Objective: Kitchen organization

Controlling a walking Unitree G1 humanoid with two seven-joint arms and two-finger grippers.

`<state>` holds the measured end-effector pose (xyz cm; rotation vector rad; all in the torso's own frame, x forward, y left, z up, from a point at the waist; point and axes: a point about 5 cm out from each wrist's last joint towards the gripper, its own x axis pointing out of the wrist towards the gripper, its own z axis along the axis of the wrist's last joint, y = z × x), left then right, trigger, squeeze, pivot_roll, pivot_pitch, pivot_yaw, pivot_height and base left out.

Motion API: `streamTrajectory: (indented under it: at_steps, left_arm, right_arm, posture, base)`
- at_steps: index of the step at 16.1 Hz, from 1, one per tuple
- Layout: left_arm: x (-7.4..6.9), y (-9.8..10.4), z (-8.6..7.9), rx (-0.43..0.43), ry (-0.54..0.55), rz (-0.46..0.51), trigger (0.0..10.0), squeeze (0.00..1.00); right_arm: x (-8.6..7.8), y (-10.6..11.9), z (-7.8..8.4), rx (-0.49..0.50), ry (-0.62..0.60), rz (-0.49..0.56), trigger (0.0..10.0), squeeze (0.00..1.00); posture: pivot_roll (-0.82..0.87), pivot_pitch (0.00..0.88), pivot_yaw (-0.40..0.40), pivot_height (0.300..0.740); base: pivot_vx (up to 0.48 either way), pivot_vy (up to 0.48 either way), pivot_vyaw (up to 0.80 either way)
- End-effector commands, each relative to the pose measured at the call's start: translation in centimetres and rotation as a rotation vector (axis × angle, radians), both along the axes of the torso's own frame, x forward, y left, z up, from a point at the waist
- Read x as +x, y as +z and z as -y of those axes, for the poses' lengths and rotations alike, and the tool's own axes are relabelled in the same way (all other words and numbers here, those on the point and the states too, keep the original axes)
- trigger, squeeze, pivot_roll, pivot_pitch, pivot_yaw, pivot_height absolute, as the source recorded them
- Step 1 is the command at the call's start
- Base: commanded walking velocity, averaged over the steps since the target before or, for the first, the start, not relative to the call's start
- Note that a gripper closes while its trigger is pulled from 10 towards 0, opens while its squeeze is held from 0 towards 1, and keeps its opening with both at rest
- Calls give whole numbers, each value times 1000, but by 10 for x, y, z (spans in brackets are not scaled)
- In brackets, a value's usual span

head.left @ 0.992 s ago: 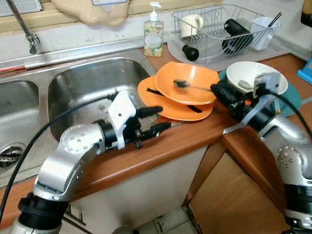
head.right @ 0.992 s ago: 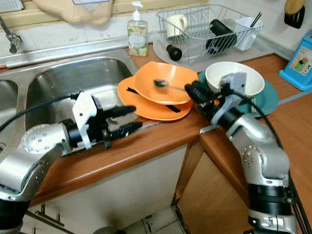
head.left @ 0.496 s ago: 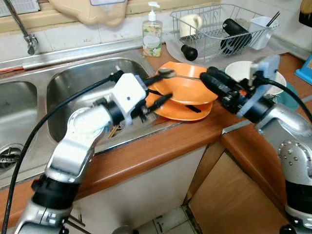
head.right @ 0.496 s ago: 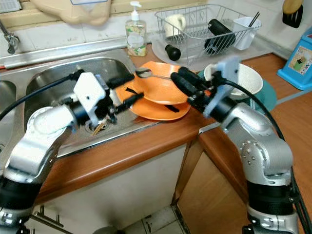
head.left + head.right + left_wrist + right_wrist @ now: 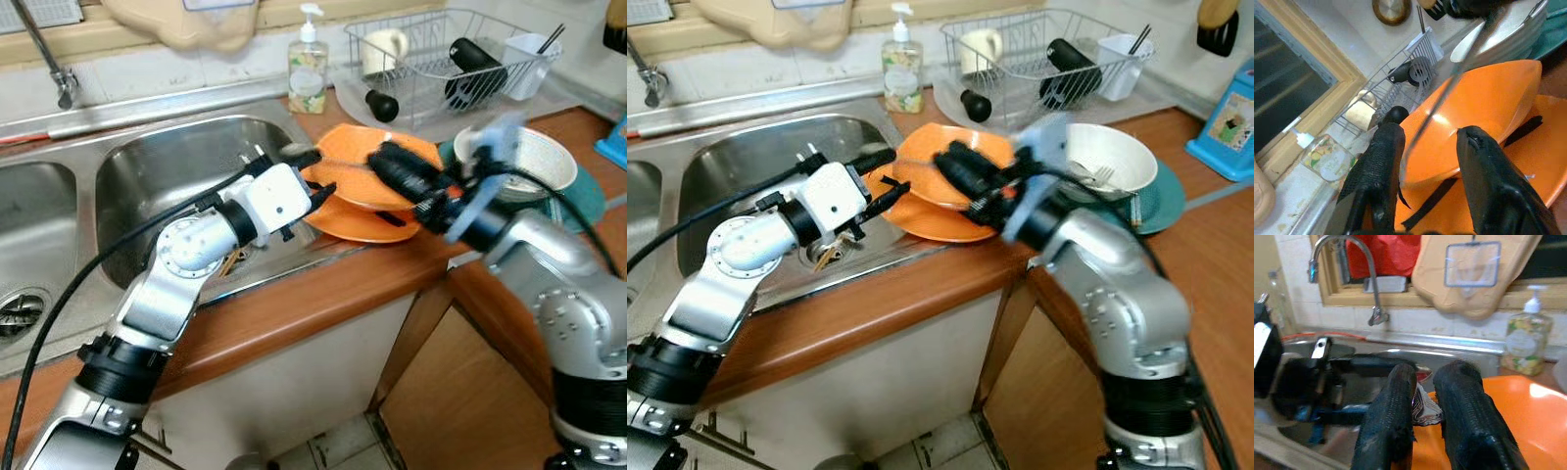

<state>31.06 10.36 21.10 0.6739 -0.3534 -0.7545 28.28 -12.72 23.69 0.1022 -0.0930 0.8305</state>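
- Left hand [image 5: 312, 173] with fingers apart around the spoon [image 5: 1436, 105], over the sink [image 5: 176, 166] edge; spoon bowl blurred
- Right hand [image 5: 955, 166] seemingly clamped on the spoon's handle — above the orange plates [image 5: 364, 217] on the surface [image 5: 294, 294]

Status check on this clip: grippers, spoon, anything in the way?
Right gripper shut on spoon over orange bowl. Left gripper open around spoon's bowl end, above sink edge. Orange plates close beneath.

orange plates [image 5: 377, 211] | white bowl [image 5: 529, 162] | teal plate [image 5: 586, 196] | brown counter [image 5: 323, 289]
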Motion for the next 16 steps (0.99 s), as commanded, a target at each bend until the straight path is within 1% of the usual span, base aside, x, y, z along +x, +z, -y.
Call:
streamTrajectory:
  at_steps: [1, 2, 3, 4, 5, 6, 8, 10, 11, 12, 13, 14, 15, 16]
  left_arm:
    - [2, 4, 1, 10, 4, 29, 4549, 0]
    - [3, 3, 1, 13, 4, 32, 4510, 0]
    - [6, 3, 1, 12, 20, 47, 4078, 0]
    - [6, 3, 0, 10, 24, 50, 3686, 0]
    - [6, 1, 1, 21, 22, 53, 2745, 0]
    - [7, -1, 0, 40, 25, 59, 2039, 0]
    - [8, -2, -1, 51, 34, 67, 1608, 0]
    - [9, -5, -2, 92, 38, 82, 627, 0]
    - [9, -6, -2, 105, 38, 88, 431, 0]
    - [9, -5, -2, 105, 41, 98, 0, 0]
    - [9, -5, -2, 117, 42, 107, 0, 0]
    - [10, -4, -4, 132, 54, 120, 0, 0]
    - [11, -4, -6, 137, 63, 127, 0, 0]
    - [12, -2, -10, 146, 85, 141, 0, 0]
  right_arm:
    - [-2, 8, -4, 4, 17, 27, 0, 0]
    - [-2, 8, -5, 4, 23, 24, 0, 0]
    - [-4, 7, -11, 4, 43, 14, 0, 0]
    - [-4, 7, -11, 4, 45, 12, 0, 0]
    - [-4, 6, -13, 5, 47, 8, 0, 0]
    - [-5, 6, -15, 10, 54, 5, 0, 0]
    - [-6, 6, -17, 16, 65, 1, 0, 0]
    - [-6, 6, -20, 21, 75, -4, 0, 0]
    - [-7, 7, -20, 22, 76, -5, 0, 0]
    - [-7, 6, -21, 21, 78, -7, 0, 0]
    - [-7, 7, -21, 21, 82, -8, 0, 0]
    - [-7, 7, -23, 23, 90, -10, 8392, 0]
    - [-7, 7, -23, 23, 90, -12, 10000, 0]
    - [-7, 7, -24, 26, 93, -17, 10000, 1000]
  posture:
    - [-66, 0, 40, 740]
    - [-66, 0, 40, 740]
    - [-64, 0, 38, 740]
    - [-64, 0, 38, 740]
    - [-63, 0, 37, 740]
    - [-62, 0, 37, 740]
    - [-61, 0, 36, 740]
    - [-61, 0, 33, 740]
    - [-62, 0, 31, 740]
    - [-61, 0, 30, 740]
    - [-60, 0, 28, 740]
    - [-60, 0, 26, 740]
    - [-60, 0, 26, 740]
    - [-59, 0, 25, 740]
  base:
    - [0, 0, 0]
    - [0, 0, 0]
    - [0, 0, 0]
    - [0, 0, 0]
    - [0, 0, 0]
    - [0, 0, 0]
    - [0, 0, 0]
    - [0, 0, 0]
    - [0, 0, 0]
    - [0, 0, 0]
    - [0, 0, 0]
    - [0, 0, 0]
    - [0, 0, 0]
    - [0, 0, 0]
